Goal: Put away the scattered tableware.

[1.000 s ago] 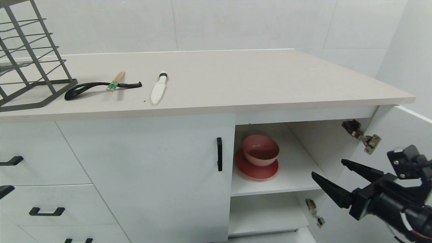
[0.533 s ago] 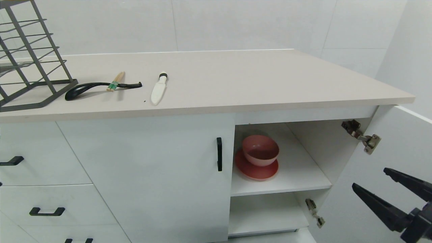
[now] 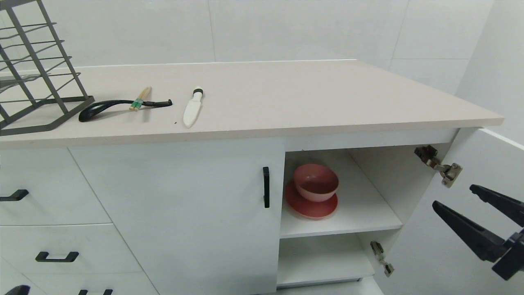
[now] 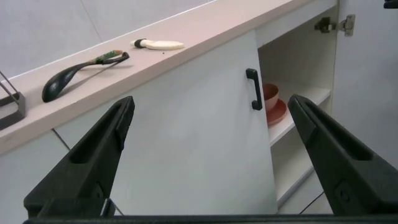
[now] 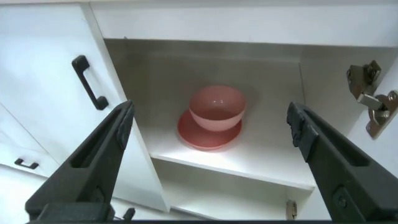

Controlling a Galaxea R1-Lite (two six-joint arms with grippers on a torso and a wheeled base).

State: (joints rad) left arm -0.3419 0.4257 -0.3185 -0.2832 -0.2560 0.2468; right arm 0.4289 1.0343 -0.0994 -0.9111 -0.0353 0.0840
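We find the right gripper (image 3: pixel 452 195) at the lower right of the head view, in front of the open cabinet door (image 3: pixel 483 164), its fingers spread wide and holding nothing. Over the past second it has drawn back from the cabinet opening towards the right edge of the frame, then risen slightly. The pink bowl (image 3: pixel 316 182) sits on the red plate (image 3: pixel 311 207) on the upper shelf (image 3: pixel 360 213), at centre right, and neither has shifted during that retreat. We judge this pair stowed and the right arm free for other work. The left gripper (image 4: pixel 210 102) is also spread and empty, and has risen slightly. Three items lie on the countertop (image 3: pixel 307 98) at upper left: a black ladle (image 3: pixel 98 110), a pair of chopsticks (image 3: pixel 140 99) resting across its handle, and a white knife (image 3: pixel 192 108) just beside them. A wire rack (image 3: pixel 41 82) stands at the far upper left. We judge the task part done, since these utensils are not yet put away and the door is open.
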